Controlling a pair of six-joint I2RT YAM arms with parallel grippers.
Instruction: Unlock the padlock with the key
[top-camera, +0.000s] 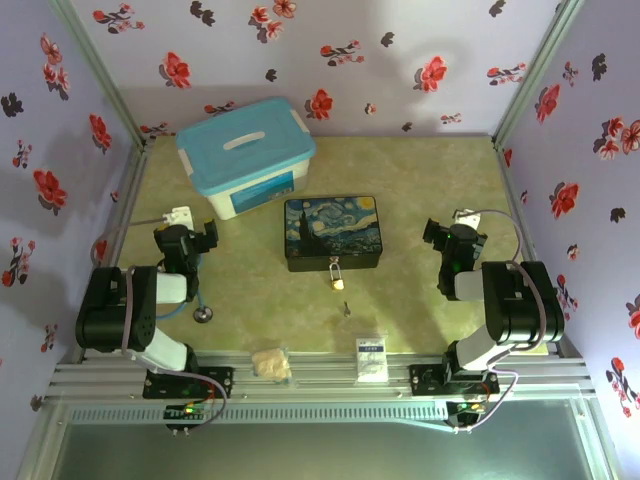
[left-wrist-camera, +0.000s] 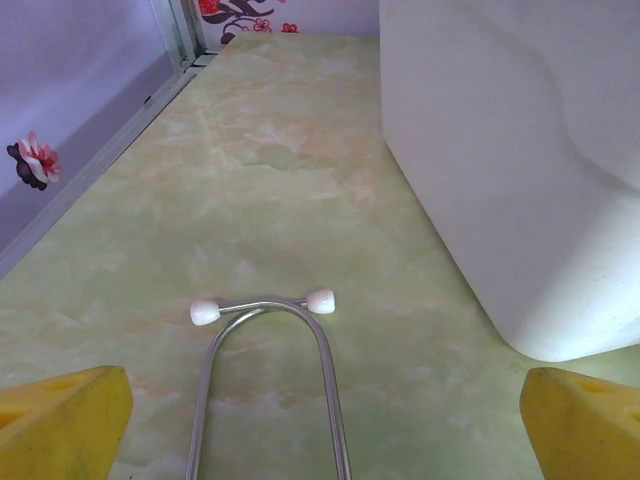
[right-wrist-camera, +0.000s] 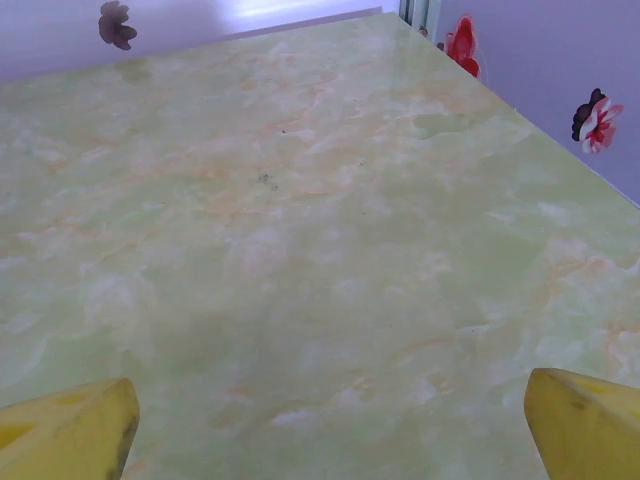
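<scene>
Both claws stand wide open and hold nothing. My left claw (top-camera: 188, 232) hangs low over the left part of the green marbled table (top-camera: 420, 180). My right claw (top-camera: 450, 240) hangs over the right part, its yellow fingertips (right-wrist-camera: 70, 430) spread far apart above bare surface.

The tiny brass-gold padlock with a thin silver shackle (top-camera: 336, 274) lies between the two claws, to the left of my right claw and to the right of my left one, a little nearer my bases than either. Its shackle end meets the front of the dark flat box printed with a swirling night-sky painting (top-camera: 331, 232), seemingly hooked to the clasp. Its body points back toward me, so its long axis runs fore and aft.

The very small silvery-grey metal key (top-camera: 346, 308) lies on open table just on my side of the padlock, apart from it. Which way its shaft points is too small to tell.

I judge my right claw the nearer to both, with bare table between it and the key. My left claw has more in its way. A grey metal stethoscope (left-wrist-camera: 270, 305) lies under and ahead of it, white earpieces foremost. The white plastic storage tub with a pale blue lid (top-camera: 245, 155) stands close on its forward right. By the near edge rest a small white packet (top-camera: 371, 358) and a crumpled beige lump (top-camera: 270, 363).
</scene>
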